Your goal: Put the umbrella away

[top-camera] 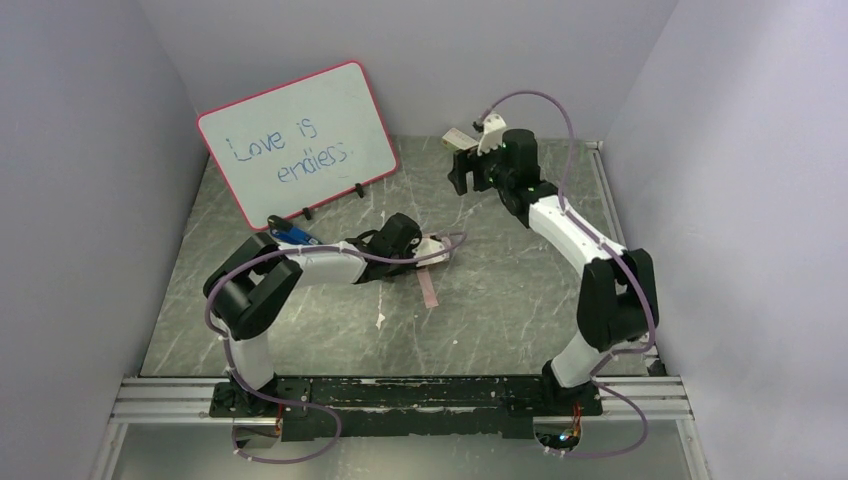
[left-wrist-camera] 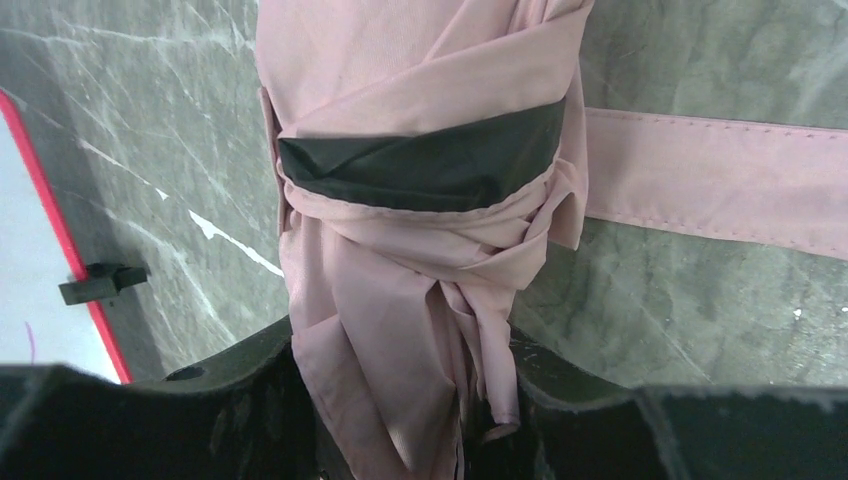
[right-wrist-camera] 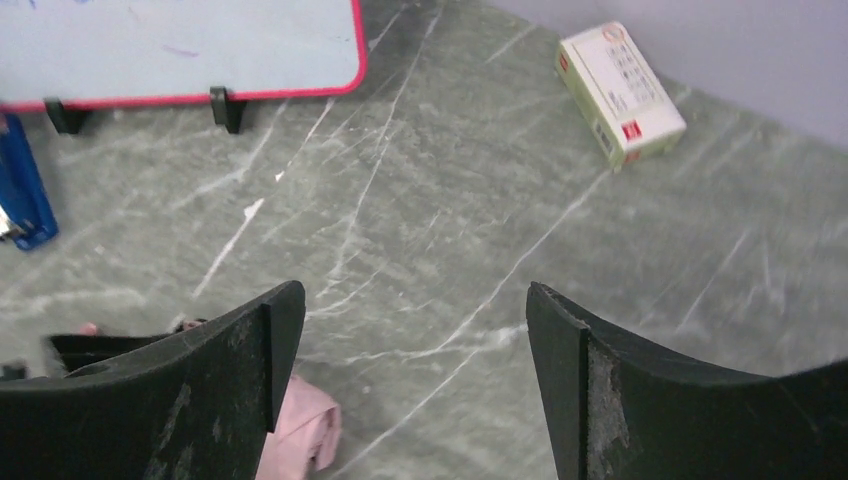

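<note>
— Where does the whiteboard stand?
— At the rear left of the table, on its feet, tilted back.
— And the umbrella?
— It lies near the table's middle, in front of the whiteboard and to its right. Its strap trails over the tabletop toward the near edge.
— What is around it?
— The left gripper has a finger on either side of its bundled end. A stapler lies to its left, just before the whiteboard's near corner.
— Anything further back?
— A box lies by the rear wall, right of the whiteboard. The right gripper hangs above the table in front of it, behind the umbrella and apart from it.
</note>
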Available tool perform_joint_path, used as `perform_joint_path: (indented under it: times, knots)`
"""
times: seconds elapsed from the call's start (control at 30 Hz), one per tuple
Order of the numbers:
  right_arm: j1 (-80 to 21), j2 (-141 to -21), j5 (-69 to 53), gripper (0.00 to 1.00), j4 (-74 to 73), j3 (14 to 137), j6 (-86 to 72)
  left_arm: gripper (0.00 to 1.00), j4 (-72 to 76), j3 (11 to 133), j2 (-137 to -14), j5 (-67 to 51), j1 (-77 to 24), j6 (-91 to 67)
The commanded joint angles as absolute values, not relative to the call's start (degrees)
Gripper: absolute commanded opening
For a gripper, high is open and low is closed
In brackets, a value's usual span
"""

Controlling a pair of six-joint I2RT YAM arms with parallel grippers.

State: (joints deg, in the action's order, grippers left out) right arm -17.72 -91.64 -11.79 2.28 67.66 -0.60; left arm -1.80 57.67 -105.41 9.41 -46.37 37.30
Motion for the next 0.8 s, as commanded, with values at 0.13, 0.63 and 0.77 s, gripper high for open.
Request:
perform_joint_path:
  times: [0.13,0.63,0.77]
  knots:
    - [-16.36,-99.65,-28.94,0.81,-4.98,73.0,26.22,0.05,-9.23,54.81,-113.08,9.86,-46.93,44.62]
    - [-15.58,-113.55,-45.36,0.8,-41.36,88.46,53.25,0.05,8.37,51.2,-115.94,20.83,-48.33,56.53]
    - [-15.97,-112.73,-48.0,0.8,-40.29,86.64,55.07,0.05,11.38,50.8,-117.32,23.05,-49.63,58.94]
